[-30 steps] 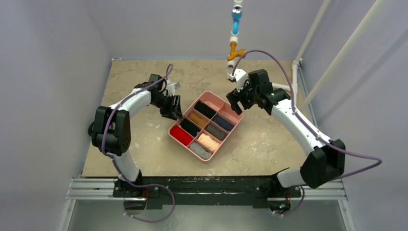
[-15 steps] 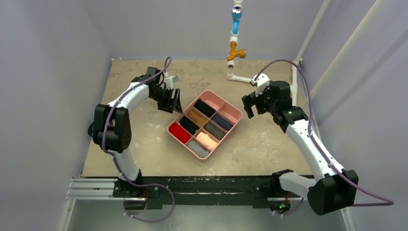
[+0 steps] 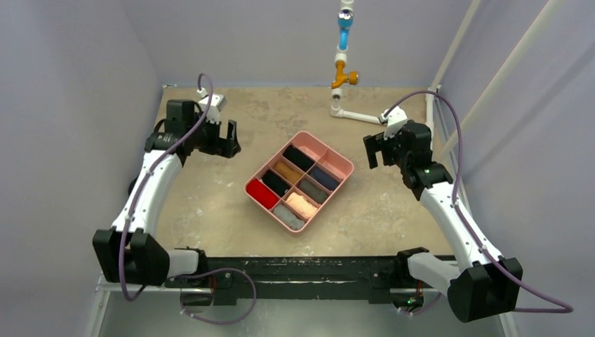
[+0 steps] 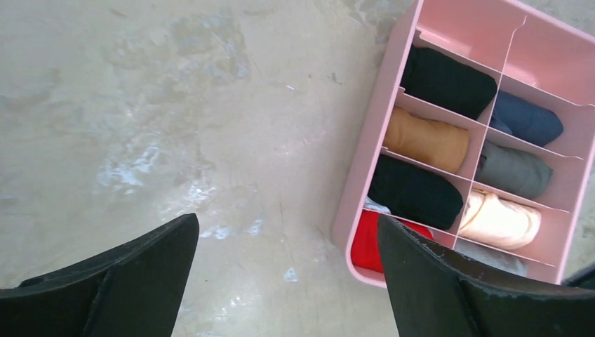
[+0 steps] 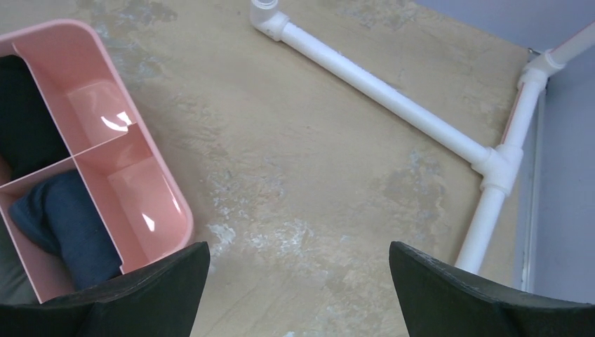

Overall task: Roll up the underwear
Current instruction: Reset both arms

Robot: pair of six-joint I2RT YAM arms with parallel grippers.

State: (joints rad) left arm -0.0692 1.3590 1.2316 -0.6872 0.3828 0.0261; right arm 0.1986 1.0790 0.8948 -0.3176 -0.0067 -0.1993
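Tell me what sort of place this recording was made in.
Probably a lab test booth, not a home: plain walls box in a table, white plastic piping runs across its far corner, and rolled clothes sit sorted in a pink tray.

There are one pink tray (image 4: pixel 359 184), eight fabric rolls (image 4: pixel 426 139), one left gripper (image 3: pixel 223 140) and one right gripper (image 3: pixel 374 150).

We see a glossy, smooth pink plastic tray (image 4: pixel 365 184), soft matt cloth rolls (image 4: pixel 414 191) including the navy underwear (image 4: pixel 530 119), a matt mottled stone-look counter (image 4: pixel 175 105), a smooth white plastic pipe (image 5: pixel 386 88) and matt black left fingers (image 4: pixel 133 281).
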